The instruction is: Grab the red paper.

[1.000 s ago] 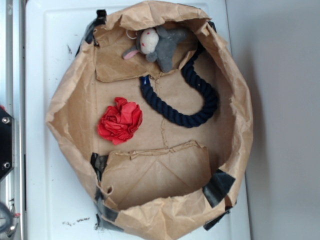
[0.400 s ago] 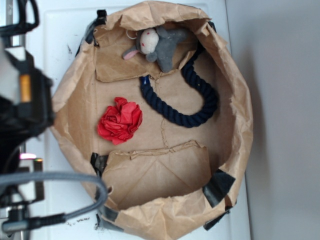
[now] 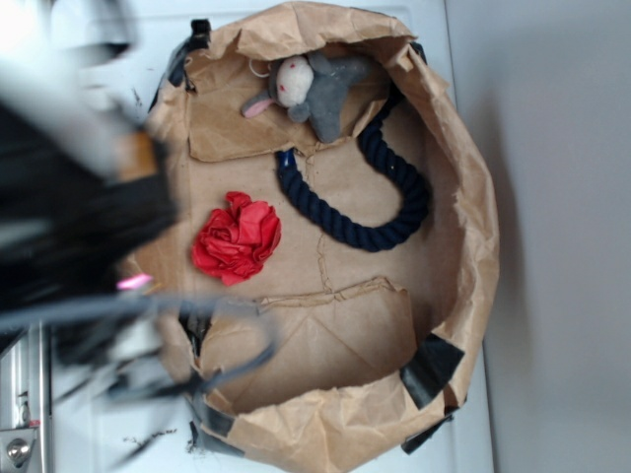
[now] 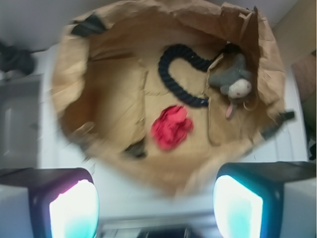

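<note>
Jaws are wide open, nothing between them. The gripper [image 4: 156, 203] hangs over the left side of the brown paper bag [image 3: 463, 197]. The red paper [image 3: 237, 238] sits on the bag's floor, toward that left edge, clear of the navy rope [image 3: 380, 212] and the grey plush toy [image 3: 311, 89]. It looks feather-light and squashy, so I'd pinch across the middle of the ball; the folds should give grip. Open floor all around it, but the bag's floppy left wall is what could snag on the way in.
</note>
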You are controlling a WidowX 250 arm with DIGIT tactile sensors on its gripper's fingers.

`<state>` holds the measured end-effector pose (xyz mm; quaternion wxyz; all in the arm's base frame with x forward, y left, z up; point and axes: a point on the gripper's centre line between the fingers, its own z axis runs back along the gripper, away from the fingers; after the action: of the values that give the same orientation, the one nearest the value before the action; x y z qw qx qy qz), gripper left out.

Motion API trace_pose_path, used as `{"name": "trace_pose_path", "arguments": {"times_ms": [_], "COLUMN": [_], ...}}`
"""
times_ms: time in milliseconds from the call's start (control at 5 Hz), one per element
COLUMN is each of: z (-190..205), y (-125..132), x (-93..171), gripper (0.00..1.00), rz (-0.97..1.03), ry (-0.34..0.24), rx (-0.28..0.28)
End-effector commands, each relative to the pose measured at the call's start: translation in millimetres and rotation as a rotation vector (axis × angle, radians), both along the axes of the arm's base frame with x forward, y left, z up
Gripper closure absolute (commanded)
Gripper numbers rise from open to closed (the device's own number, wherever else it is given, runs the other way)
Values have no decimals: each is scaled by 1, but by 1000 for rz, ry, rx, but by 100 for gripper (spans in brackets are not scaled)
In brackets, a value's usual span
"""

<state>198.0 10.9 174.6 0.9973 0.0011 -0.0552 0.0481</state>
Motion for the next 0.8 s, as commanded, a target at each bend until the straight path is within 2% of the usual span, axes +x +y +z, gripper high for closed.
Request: {"name": "trace_pose_path", "arguments": {"times_ms": [0,200,400,600], "z": [-57,-81,-79,-89], "y": [36,30,25,15], "x": [29,26,21,20], "gripper": [0,0,0,0], "rz": [74,34,-22,-43], "ry": [34,44,75,110], "rx": [-15,-20,-33,-12]}}
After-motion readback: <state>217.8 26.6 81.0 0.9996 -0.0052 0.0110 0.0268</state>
